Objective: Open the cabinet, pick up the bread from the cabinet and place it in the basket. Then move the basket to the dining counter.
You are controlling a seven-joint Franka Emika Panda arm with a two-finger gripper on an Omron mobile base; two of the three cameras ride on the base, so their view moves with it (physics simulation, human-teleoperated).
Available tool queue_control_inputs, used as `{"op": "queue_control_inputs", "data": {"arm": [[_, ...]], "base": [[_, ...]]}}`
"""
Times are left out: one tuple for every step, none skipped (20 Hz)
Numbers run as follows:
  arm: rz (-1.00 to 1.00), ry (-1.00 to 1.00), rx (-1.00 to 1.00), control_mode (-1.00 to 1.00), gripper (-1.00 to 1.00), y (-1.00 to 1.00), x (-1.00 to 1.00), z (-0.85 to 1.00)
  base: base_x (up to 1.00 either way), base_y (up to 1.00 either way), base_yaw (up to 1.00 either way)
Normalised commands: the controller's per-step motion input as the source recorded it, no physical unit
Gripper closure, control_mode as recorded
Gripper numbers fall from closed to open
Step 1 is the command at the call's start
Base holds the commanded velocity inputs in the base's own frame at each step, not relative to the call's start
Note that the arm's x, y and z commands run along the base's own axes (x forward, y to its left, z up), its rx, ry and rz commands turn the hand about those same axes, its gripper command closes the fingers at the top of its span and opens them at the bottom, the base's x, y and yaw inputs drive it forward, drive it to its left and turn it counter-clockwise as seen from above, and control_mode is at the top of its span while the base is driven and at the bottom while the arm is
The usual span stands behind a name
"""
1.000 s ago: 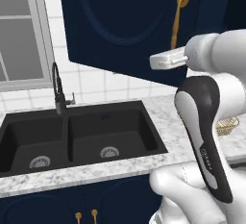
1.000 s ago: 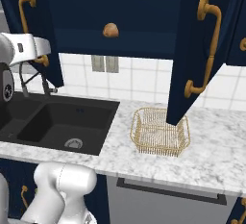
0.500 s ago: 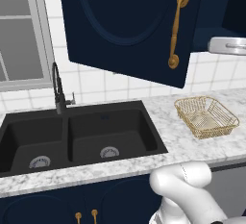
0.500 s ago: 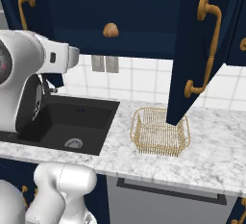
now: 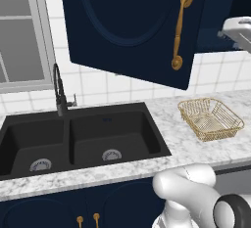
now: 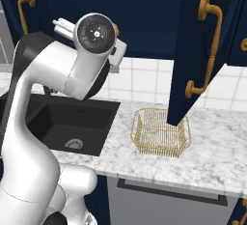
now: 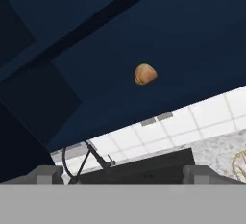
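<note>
We see the bread (image 7: 145, 74) small inside the open cabinet (image 7: 158, 40); gripper (image 7: 123, 174) tips spread wide, nothing between. Basket (image 6: 161, 132) partly hidden behind door, prob. empty. No readable text.

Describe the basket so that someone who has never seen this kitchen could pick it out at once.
Start at the marble counter that holds the black double sink. The basket sits on that counter to the right of the sink, under the swung-open navy cabinet door. It is the one shallow, golden, open wire-lattice thing with a thicker rim, and it is empty.
</note>
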Motion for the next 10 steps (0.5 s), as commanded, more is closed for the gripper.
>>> {"op": "queue_control_inputs", "data": {"arm": [[0.00,0.07,0.01,-1.00,-1.00,0.47,1.00,-0.76],[0.00,0.04,0.00,-1.00,-1.00,0.62,1.00,-0.79],[0.00,0.04,0.00,-1.00,-1.00,0.83,1.00,-0.74],[0.00,0.02,0.00,-1.00,-1.00,0.84,1.00,-0.68],[0.00,0.00,0.00,-1.00,-1.00,1.00,0.99,-0.51],[0.00,0.00,-0.01,-1.00,-1.00,1.00,0.51,-0.40],[0.05,0.00,-0.04,-1.00,-1.00,1.00,0.26,-0.37],[0.13,-0.11,-0.07,-1.00,-1.00,1.00,0.00,-0.28],[0.18,-0.12,-0.12,-1.00,-1.00,1.00,-0.29,-0.32],[0.23,-0.29,-0.18,-1.00,-1.00,1.00,-1.00,-0.21]], "base": [[0.00,0.00,0.00],[0.00,0.00,0.00],[0.00,0.00,0.00],[0.00,0.00,0.00],[0.00,0.00,0.00],[0.00,0.00,0.00],[0.00,0.00,0.00],[0.00,0.00,0.00],[0.00,0.00,0.00],[0.00,0.00,0.00]]}}
